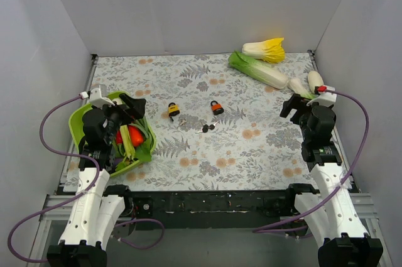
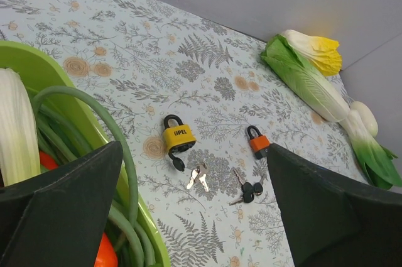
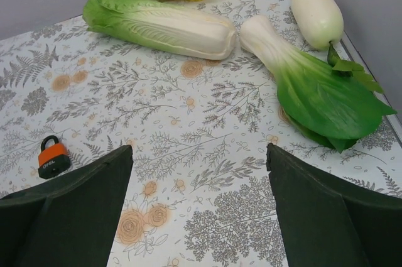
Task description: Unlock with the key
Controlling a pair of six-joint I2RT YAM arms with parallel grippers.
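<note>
Left fingers (image 2: 69, 210) and right fingers (image 3: 63, 210) are gaping wide, gripping nothing. The key (image 2: 249, 190) is lying flat on the surface (image 2: 125, 47) ahead, between the left fingers; a shallow pinch risks skidding it, or snatching the neighbouring silver keys (image 2: 198, 178).

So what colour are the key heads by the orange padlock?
Black; the keys show best in left wrist view.
</note>
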